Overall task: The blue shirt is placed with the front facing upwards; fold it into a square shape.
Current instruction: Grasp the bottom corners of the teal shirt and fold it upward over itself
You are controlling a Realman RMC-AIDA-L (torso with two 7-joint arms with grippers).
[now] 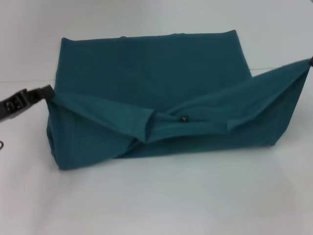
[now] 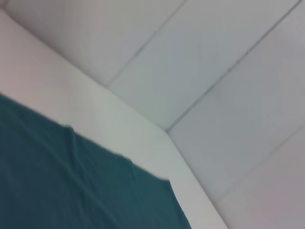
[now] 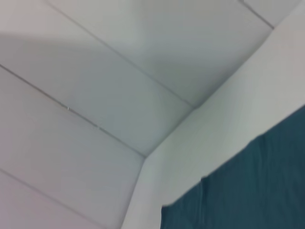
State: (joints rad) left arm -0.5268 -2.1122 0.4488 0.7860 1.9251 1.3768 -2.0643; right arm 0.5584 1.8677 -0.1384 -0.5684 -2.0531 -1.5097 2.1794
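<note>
Teal cloth fills the middle of the head view: the blue shirt (image 1: 146,73) lies on the white table (image 1: 156,205), near edge lifted. Your left gripper (image 1: 49,93) pinches its left corner; the right gripper (image 1: 310,61), at the right edge, seems clamped on the other. Carry both corners level toward the far hem, keeping tension even.

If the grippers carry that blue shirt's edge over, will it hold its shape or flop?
Likely flop: the blue shirt sags in the middle between the left gripper and right gripper. Its soft creases suggest light cloth that probably drapes and wrinkles.
</note>
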